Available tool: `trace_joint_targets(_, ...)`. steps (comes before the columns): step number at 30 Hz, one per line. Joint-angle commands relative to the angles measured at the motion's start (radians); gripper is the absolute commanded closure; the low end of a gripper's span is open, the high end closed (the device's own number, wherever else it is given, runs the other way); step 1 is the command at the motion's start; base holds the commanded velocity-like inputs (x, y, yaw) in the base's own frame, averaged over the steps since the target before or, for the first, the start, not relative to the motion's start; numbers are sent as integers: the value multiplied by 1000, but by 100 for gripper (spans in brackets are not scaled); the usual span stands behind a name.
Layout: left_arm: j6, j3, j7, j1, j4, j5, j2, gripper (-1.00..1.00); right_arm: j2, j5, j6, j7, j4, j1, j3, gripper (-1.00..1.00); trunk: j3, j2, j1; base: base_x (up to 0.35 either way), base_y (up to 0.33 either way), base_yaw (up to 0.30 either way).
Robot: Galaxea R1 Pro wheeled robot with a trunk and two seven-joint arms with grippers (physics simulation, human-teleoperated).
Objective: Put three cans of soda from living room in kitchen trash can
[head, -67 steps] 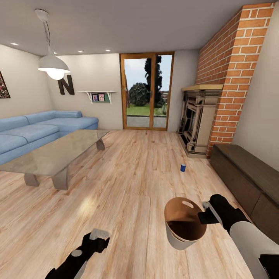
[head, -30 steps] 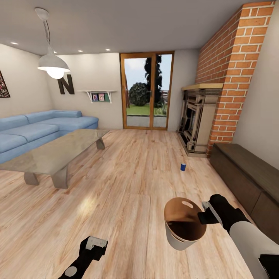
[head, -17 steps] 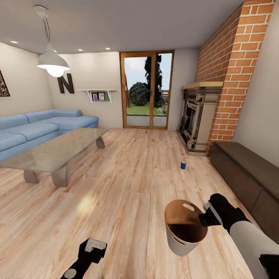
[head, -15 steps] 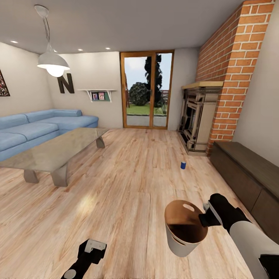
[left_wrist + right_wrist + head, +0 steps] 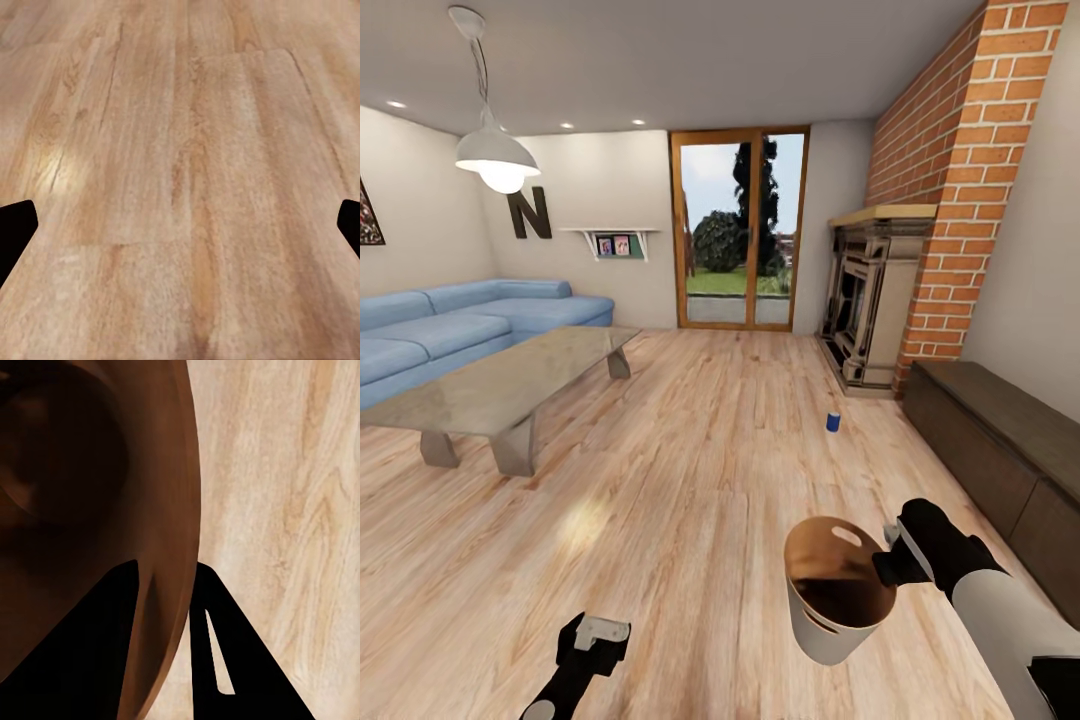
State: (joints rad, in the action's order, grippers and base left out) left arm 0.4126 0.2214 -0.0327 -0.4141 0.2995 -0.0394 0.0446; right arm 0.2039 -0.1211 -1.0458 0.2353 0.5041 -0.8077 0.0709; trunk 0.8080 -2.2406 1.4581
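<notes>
You are looking across the living room's wood floor [image 5: 690, 470], with the blue sofa [image 5: 450, 330] and the low grey table [image 5: 500, 395] on your left and the brick fireplace [image 5: 880, 300] and dark low cabinet [image 5: 1000, 450] on your right. Your right arm holds the bin [image 5: 830, 590] up off the floor in front of you, tilted so its brown inside faces the head camera. Your right pincer [image 5: 888, 565] is clamped on the bin's rim, one finger inside the wall and one outside, as the right wrist view shows. Your left pincer [image 5: 598, 640] hangs low over bare floor, its fingers spread wide apart and empty. The blue can [image 5: 833, 423] stands upright on the floor near the fireplace, well apart from the bin
</notes>
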Motion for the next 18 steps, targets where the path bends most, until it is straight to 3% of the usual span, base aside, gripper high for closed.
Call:
trace_joint_targets(1, 2, 0, -1, 0, 0, 0, 0, -100, 0, 18, -1, 2, 1, -1, -1, 100, 3, -7, 4, 0, 0, 0)
trace_joint_targets(18, -6, 2, 11, 0, 0, 2, 1, -100, 0, 18, -1, 2, 1, -1, -1, 100, 56, -126, 69, 0, 0, 0)
